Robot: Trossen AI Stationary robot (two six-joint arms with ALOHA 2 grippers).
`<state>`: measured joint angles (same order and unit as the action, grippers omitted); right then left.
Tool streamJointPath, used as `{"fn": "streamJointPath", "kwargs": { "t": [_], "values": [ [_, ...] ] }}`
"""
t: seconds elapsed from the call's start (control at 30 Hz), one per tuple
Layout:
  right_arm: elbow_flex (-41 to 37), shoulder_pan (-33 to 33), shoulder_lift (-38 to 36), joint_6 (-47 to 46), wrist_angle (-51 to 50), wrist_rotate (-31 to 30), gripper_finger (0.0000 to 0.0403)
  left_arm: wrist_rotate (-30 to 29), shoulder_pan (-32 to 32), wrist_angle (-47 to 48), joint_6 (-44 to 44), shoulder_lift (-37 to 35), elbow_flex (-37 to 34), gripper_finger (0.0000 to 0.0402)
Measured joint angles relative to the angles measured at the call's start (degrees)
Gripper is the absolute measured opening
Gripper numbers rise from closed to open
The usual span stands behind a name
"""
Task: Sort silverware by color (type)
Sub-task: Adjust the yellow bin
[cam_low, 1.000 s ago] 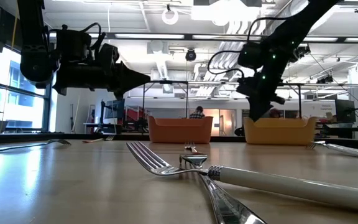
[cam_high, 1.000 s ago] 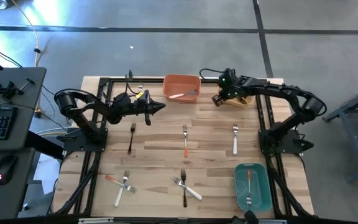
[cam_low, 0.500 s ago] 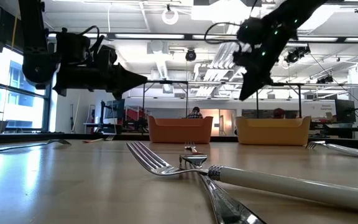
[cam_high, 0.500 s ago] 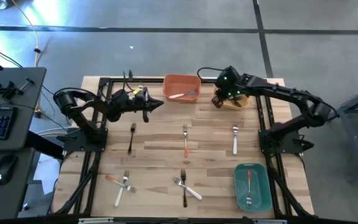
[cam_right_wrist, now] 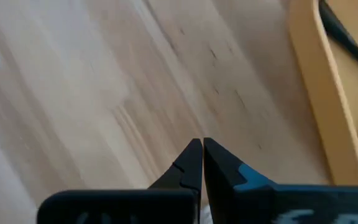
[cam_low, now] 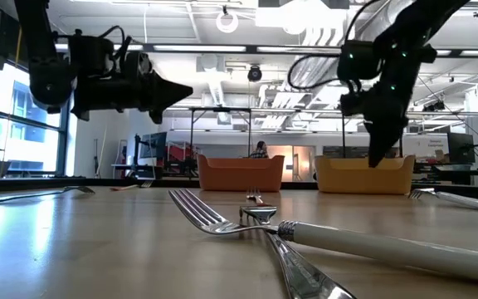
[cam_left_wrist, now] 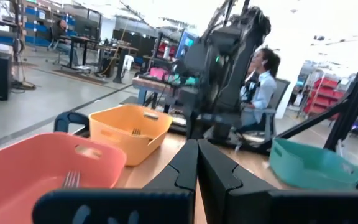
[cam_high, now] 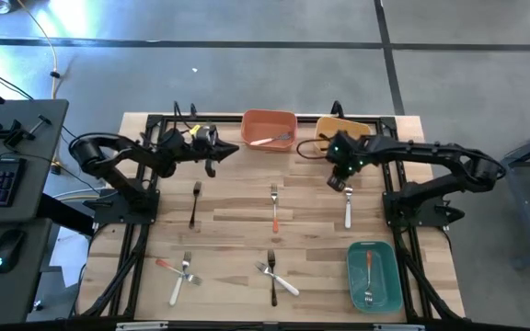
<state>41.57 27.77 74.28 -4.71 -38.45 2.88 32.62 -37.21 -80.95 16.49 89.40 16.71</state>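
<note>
1. The right tool [cam_high: 337,181] is seen with its fingers closed together and nothing between them, hanging above the bench [cam_high: 237,216] just beside the yellow bin [cam_high: 350,127], on the side toward the teal bin [cam_high: 374,276].
2. The white-handled fork [cam_high: 348,206] lies directly past the right tool, on the line from the yellow bin toward the teal bin, with its head nearest the tool tip.
3. Its long axis is set along that same line, handle pointing at the teal bin.
4. The left tool [cam_high: 229,149] is held closed and empty beside the orange bin [cam_high: 269,130], well apart from this fork; the right arm is judged the nearer.
5. The fingers would have to be opened across the handle before any descent.
</note>
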Motion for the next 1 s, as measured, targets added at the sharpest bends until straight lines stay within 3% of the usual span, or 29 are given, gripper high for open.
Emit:
{"fn": "streamJointPath", "kwargs": {
  "t": [0.13,0.3,0.67,1.0],
  "values": [
    [-0.5,2.0,0.0,-0.2,-2.6,-5.8,0.0,0.0,0.1,0.1,0.9,-0.5,0.0,0.0],
    [-0.5,6.5,0.0,-0.4,-2.7,-8.9,0.0,0.0,0.1,0.1,1.7,-0.5,0.0,0.0],
    [-0.5,13.5,0.0,-0.4,-2.7,-11.1,0.0,0.0,0.1,0.3,2.9,-0.5,0.0,0.0],
    [-0.5,15.0,-2.5,2.6,-2.3,-13.0,0.0,0.0,0.1,0.4,2.9,-0.5,0.0,0.0]
  ]
}}
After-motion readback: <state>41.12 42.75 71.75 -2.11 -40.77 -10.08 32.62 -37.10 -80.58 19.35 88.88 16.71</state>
